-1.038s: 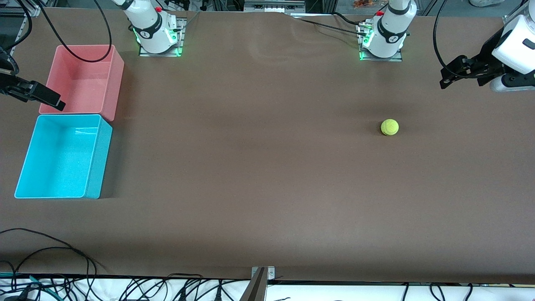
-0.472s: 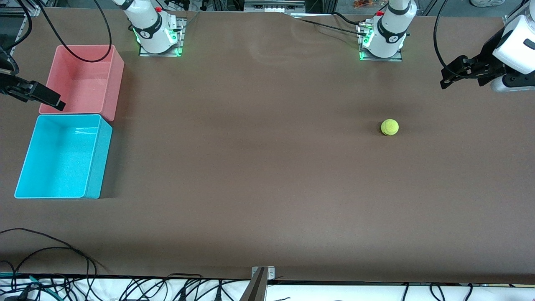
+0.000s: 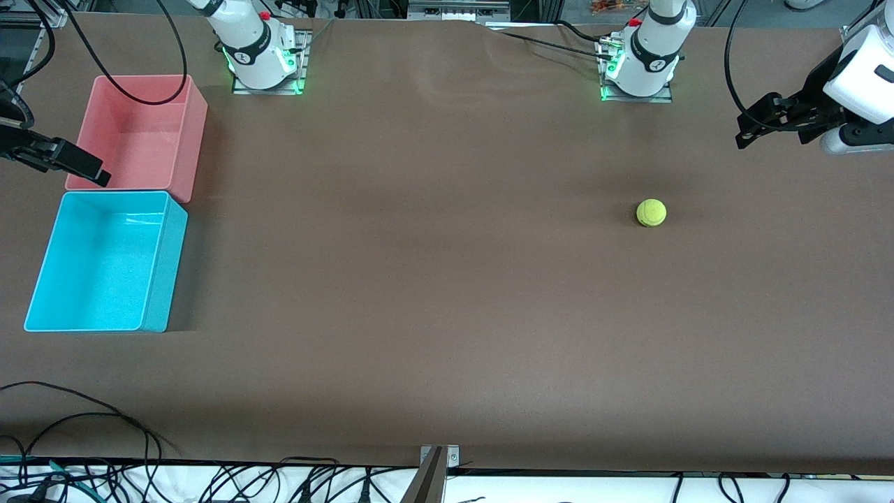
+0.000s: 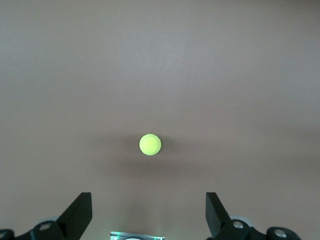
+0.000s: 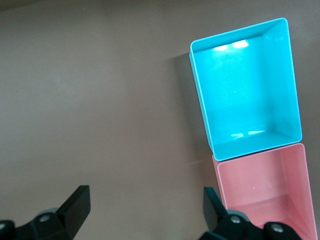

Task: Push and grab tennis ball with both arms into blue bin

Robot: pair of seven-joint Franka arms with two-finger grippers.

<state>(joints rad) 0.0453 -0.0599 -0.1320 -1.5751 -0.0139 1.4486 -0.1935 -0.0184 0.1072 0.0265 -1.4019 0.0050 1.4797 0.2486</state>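
On the brown table [image 3: 433, 293], toward the left arm's end, the tennis ball [image 3: 651, 212] sits alone, well apart from the bins. At the right arm's end the blue bin [image 3: 105, 262] touches the pink bin [image 3: 143, 133], the blue one nearer the front camera. Up in the air past the ball, the left gripper [image 4: 149, 215] hangs with fingers spread wide, holding nothing. Beside the pink bin, the right gripper [image 5: 145, 212] hovers, likewise wide open and empty.
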